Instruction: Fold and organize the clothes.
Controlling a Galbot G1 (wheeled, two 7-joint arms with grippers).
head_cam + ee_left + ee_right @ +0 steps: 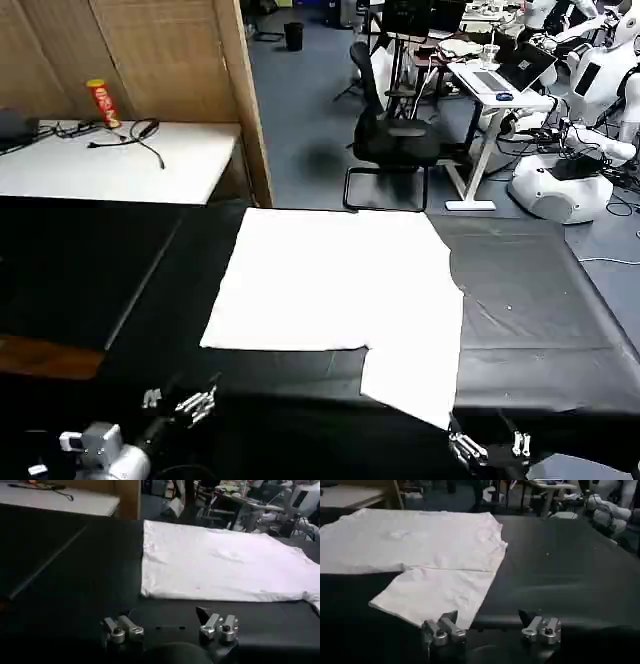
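White shirt (335, 285) lies flat on your black table (530, 300), one sleeve reaching toward the near edge, so your left gripper (182, 398) and right gripper (490, 447), both open and empty, wait low at that edge, the right just beside the sleeve.

The T-shirt (335, 285) lies flat on the table (530, 290), one sleeve toward the near edge, with the left gripper (180, 400) and right gripper (490, 447) at that edge.
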